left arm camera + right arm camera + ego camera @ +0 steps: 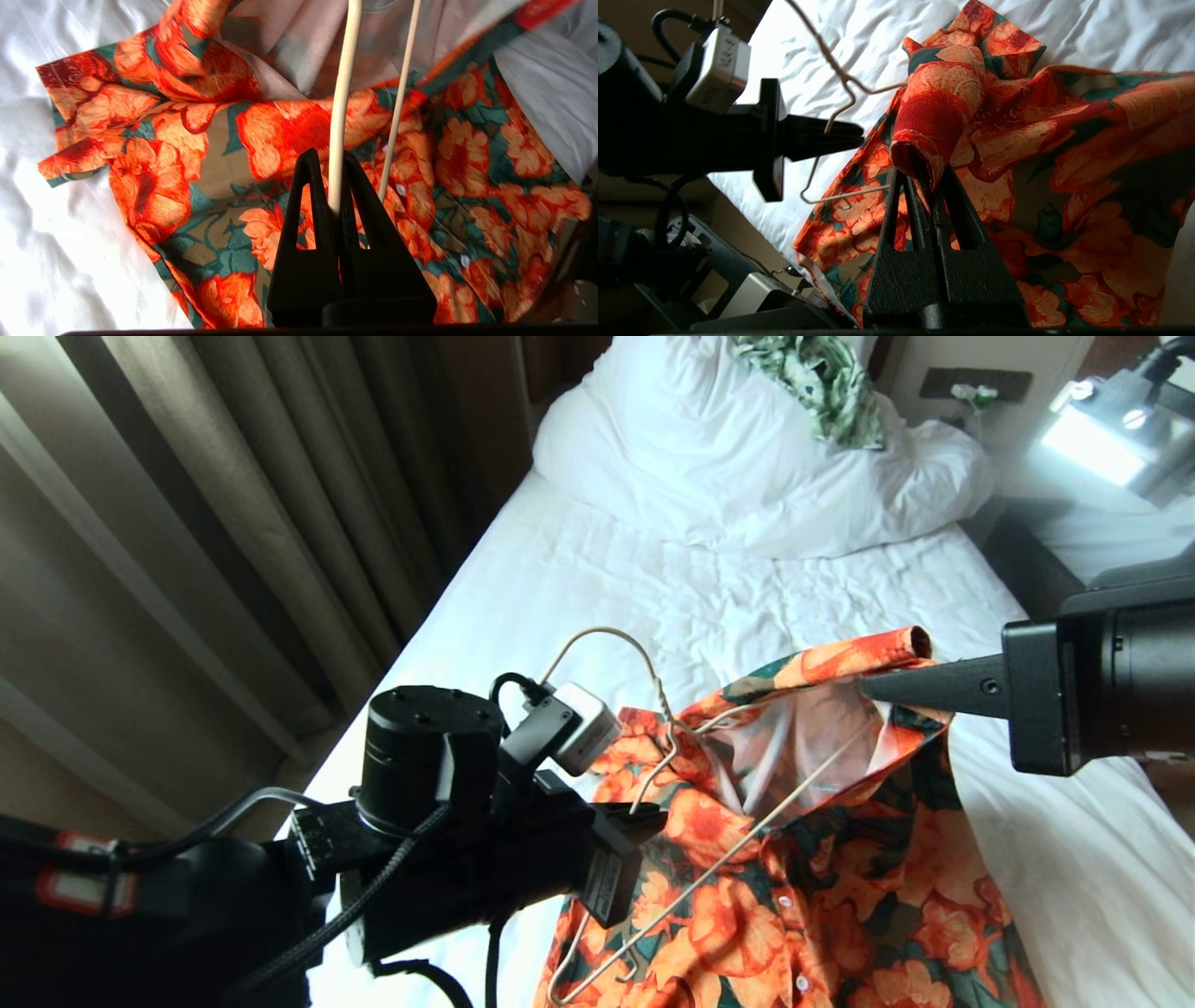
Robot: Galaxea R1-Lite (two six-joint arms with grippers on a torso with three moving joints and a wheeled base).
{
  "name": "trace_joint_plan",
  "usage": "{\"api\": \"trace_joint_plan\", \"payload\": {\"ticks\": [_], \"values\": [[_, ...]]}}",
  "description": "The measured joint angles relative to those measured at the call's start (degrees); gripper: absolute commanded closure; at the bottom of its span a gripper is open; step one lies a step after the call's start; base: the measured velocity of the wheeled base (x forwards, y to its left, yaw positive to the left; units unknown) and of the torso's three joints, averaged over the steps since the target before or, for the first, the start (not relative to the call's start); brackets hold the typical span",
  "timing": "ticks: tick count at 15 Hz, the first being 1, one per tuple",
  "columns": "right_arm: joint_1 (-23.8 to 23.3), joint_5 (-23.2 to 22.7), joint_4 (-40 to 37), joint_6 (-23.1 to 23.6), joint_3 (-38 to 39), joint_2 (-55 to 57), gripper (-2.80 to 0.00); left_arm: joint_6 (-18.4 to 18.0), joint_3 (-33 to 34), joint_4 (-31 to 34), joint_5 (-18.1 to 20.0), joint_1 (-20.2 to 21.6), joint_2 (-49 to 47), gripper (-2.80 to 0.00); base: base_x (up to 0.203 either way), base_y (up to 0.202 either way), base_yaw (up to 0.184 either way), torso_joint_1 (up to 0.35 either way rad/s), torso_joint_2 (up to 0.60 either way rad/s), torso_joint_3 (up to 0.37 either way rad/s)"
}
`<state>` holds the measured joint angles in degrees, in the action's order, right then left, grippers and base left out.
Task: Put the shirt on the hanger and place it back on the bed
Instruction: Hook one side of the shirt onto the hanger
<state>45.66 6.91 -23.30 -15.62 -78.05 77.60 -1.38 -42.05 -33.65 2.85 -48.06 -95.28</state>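
The left gripper point(332, 186) is pinching the hanger point(653, 803) on one thin wire, low on the left side of the scene, and it holds the hanger tilted above the shirt point(840, 896). The right gripper point(924, 179) comes in from the right and is pressed shut on a bunched fold of the shirt by the open collar, lifting it up off the bed point(560, 579). One end of the hanger pokes into the lifted neck opening, where the pale inside of the shirt shows. The hook sticks up on the far side, and the near corner hangs low by the bed's edge, outside the cloth. The rest of the shirt lies on the white sheet on the near right part of the bed. A lot could go wrong from here, I think. The wire is thin and smooth, so it could turn or slip in the left gripper if the cloth pulls on it. The right gripper holds only a small fold, so the shirt could slide out and drop, and the opening would close. The hanger end could also catch on the lining or go under the wrong layer. Pulling too hard could tug the buttons, or drag the shirt off the near edge.
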Motion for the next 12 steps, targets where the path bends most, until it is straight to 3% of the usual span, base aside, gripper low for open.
{"api": "trace_joint_plan", "payload": {"ticks": [2, 6, 12], "values": [[1.92, 0.05, -0.02, 0.05, 1.83, -2.01, 0.00, 0.74, -0.50, -3.32, -1.98, -0.88, -2.47, 0.00, 0.000, 0.000, 0.000, 0.000, 0.00, 0.000], [3.13, 0.06, 0.11, 0.51, 4.91, -4.67, 0.00, 3.54, -3.20, -3.57, -2.77, -2.90, -4.40, 0.00, 0.000, 0.000, 0.000, 0.000, 0.00, 0.000], [5.63, -0.17, 0.30, 2.50, 9.89, -6.52, 0.00, 4.24, -4.76, -3.63, -4.97, -7.85, -4.91, 0.00, 0.000, 0.000, 0.000, 0.000, 0.00, 0.000]]}}
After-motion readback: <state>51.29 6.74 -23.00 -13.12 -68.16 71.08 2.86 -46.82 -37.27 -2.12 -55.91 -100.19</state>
